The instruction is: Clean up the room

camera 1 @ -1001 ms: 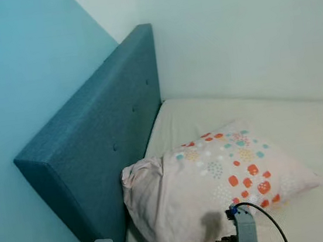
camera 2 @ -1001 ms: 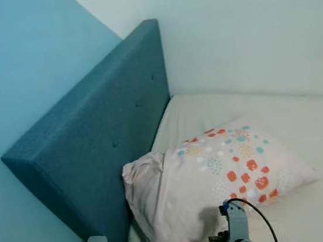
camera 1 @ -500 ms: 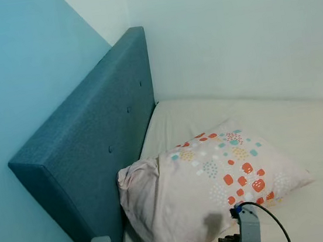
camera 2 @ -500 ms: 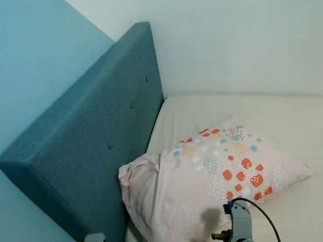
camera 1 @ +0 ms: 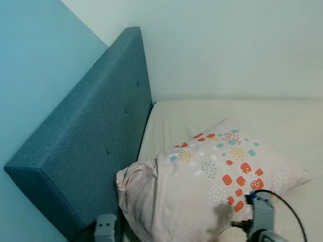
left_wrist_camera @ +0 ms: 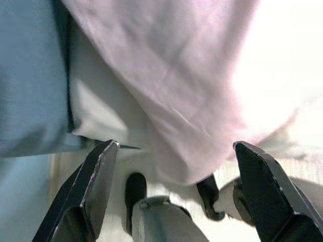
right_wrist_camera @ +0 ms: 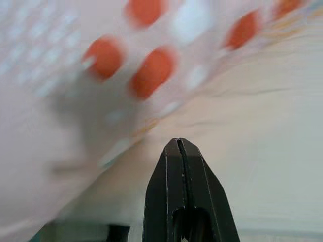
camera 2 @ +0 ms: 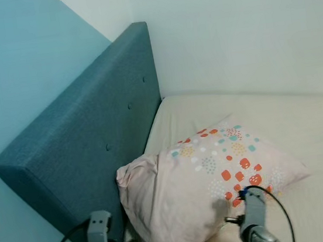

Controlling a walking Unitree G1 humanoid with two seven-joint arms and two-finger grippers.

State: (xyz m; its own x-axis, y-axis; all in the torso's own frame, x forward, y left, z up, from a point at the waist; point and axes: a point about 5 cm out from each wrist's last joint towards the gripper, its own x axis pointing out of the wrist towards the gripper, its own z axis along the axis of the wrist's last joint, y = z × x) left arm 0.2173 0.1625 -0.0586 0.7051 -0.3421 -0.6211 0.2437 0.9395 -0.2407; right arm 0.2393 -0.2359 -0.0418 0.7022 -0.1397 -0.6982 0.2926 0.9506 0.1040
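Left gripper [left_wrist_camera: 171,196]: I see its two black fingers [left_wrist_camera: 88,194] spread wide apart, released, holding nothing. They point at the pillow's near pink corner, where it hangs over the mattress edge. From the head camera the silver wrist sits low at the pillow's left, beside the headboard end.

Right gripper [right_wrist_camera: 180,151]: I see the two fingers pressed flat together into one black wedge, clenched on nothing. The tip lies just beside the pillow's patterned right edge, over the sheet.

Pillow [camera 1: 207,183]: my task's thing. It is soft and plump, roughly square, in a pale pink cotton-like case that is wrinkled and bunched at its left corner. Its upper face carries a scatter of small orange-red, teal, white and yellow blotches; the lower left half is plain. It lies on the bed, its left corner touching the headboard, tilted so one corner points toward the far wall.

Bed [camera 1: 304,133]: a cream sheet, smooth and matte, with faint creases, spreads behind and to the right of the pillow.

Headboard [camera 1: 93,141]: a thick slab in teal woven fabric with a few sunken buttons, upright along the pillow's left, running back to the room corner.

Walls [camera 1: 233,29]: plain and smooth; blue left of the headboard, pale white behind the pillow.
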